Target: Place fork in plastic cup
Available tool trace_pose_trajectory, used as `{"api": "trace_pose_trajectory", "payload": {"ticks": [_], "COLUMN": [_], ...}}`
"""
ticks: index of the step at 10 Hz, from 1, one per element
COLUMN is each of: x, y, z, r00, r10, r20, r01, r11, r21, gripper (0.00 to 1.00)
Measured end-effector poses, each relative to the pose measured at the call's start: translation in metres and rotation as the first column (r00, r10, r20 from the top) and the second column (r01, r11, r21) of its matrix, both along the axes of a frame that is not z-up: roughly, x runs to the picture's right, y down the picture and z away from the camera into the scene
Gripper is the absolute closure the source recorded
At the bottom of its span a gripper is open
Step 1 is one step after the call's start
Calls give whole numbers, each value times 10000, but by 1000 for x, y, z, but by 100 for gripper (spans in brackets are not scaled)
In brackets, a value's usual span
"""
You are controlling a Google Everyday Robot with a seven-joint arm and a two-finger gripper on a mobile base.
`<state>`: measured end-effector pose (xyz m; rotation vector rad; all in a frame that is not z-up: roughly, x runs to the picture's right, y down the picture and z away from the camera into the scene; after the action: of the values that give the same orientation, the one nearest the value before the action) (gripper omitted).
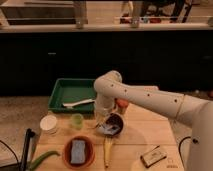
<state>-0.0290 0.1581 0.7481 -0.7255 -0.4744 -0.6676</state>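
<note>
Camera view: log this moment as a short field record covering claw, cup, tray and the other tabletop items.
claw: lowered over the dark bowl, shut
fork: cannot be made out
plastic cup: upright on the table, left of the claw, apart from it
green tray: holds a long white utensil
red bowl: holds a blue sponge
white container: left of the cup

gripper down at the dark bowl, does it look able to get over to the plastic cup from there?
Probably yes. The gripper sits shut at the dark bowl; the plastic cup stands beside it with bare table between.
</note>
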Motion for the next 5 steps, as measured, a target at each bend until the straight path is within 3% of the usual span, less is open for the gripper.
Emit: {"api": "trace_pose_trajectory", "payload": {"ticks": [5], "x": [-40], "y": [-12], "z": [-4], "r00": [9961], "r10": [-561], "r20": [681], "r01": [546], "r11": [9982], "r21": [234], "gripper": [100]}}
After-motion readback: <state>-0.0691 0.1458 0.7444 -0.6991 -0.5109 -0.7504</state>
